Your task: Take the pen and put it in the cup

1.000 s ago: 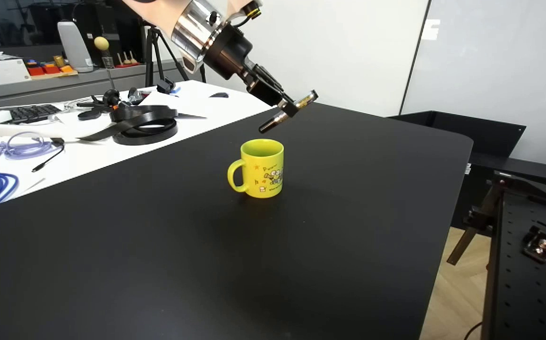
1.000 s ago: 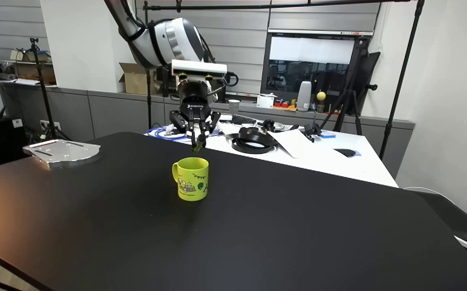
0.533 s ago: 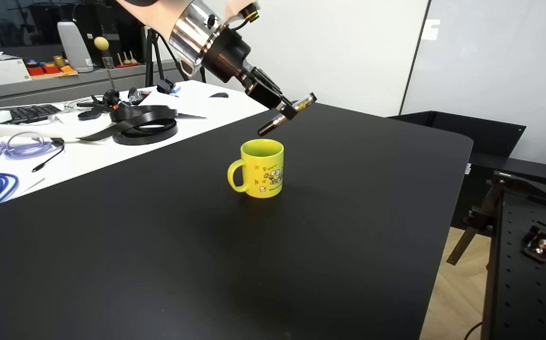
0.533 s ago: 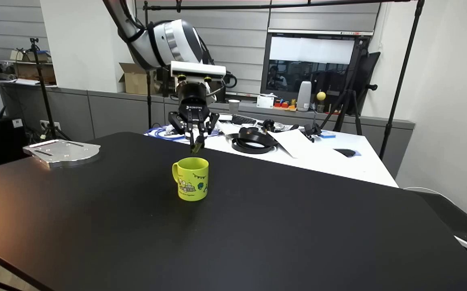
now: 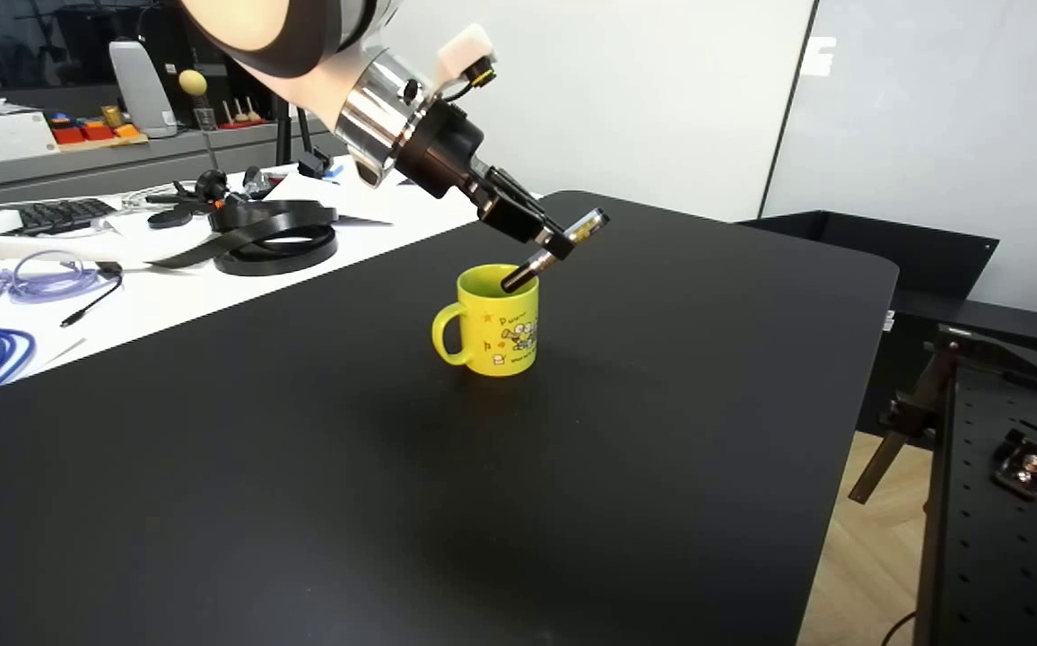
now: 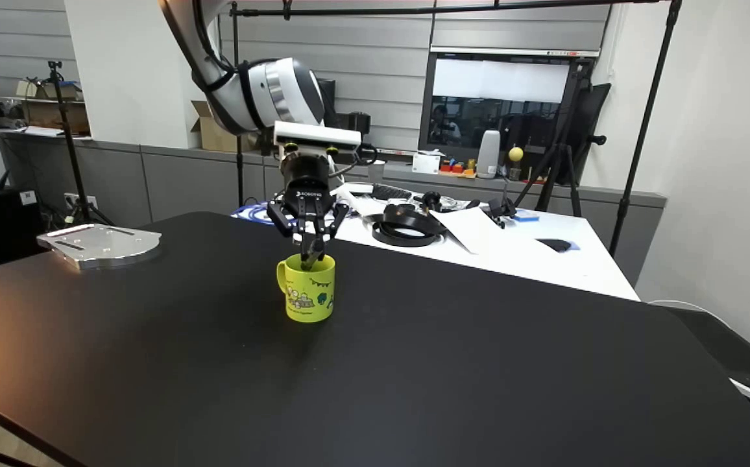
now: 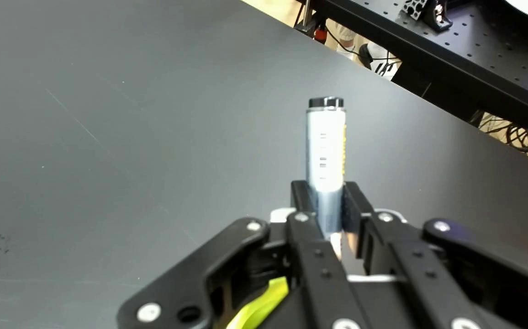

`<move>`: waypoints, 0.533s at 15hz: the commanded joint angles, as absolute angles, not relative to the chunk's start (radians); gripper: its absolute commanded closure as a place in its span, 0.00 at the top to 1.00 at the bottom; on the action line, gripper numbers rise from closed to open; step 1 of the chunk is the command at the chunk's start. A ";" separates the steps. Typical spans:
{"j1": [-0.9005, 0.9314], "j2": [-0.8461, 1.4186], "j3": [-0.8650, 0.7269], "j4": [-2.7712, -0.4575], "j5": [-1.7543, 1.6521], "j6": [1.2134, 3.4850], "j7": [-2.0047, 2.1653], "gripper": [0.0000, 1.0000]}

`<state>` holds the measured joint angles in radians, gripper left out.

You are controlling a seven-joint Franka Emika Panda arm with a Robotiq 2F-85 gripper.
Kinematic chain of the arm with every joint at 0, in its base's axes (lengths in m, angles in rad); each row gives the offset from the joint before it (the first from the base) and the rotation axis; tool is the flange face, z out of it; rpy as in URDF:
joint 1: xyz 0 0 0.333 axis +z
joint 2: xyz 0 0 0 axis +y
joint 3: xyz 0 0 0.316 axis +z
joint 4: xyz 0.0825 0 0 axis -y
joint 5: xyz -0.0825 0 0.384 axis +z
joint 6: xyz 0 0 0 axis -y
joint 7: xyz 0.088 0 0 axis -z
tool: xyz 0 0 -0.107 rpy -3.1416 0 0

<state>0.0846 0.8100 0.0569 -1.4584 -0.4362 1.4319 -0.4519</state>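
The pen [image 5: 589, 225] is a short dark and silver marker with a yellow mark and a black end cap. My gripper [image 5: 558, 244] is shut on it around its middle; the wrist view shows the pen [image 7: 326, 146] between both fingertips [image 7: 328, 196]. The pen slants, its lower end pointing down into the mouth of the cup. The cup [image 5: 499, 334] is a bright yellow printed mug, upright on the black table; it also shows in an exterior view [image 6: 309, 297]. In that view the fingertips [image 6: 312, 253] are just above the rim. In the wrist view only a yellow strip of the cup [image 7: 261, 304] shows behind the gripper.
The cup's handle [image 5: 447, 336] sticks out to one side. A silver metal plate [image 6: 104, 245] lies at the black table's [image 6: 479, 363] far corner. A white table with cables and black straps [image 5: 278, 238] adjoins it. A perforated black board [image 5: 1021, 538] stands beyond another edge.
My gripper has moved down with the pen still held. The pen's lower end has gone from above the cup to its mouth. The cup has not moved.
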 commanded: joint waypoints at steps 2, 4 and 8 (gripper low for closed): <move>0.094 0.845 0.060 -1.399 -0.458 1.394 -0.466 0.05; 0.097 0.853 0.062 -1.390 -0.466 1.397 -0.475 0.25; 0.103 0.869 0.065 -1.363 -0.471 1.400 -0.495 0.66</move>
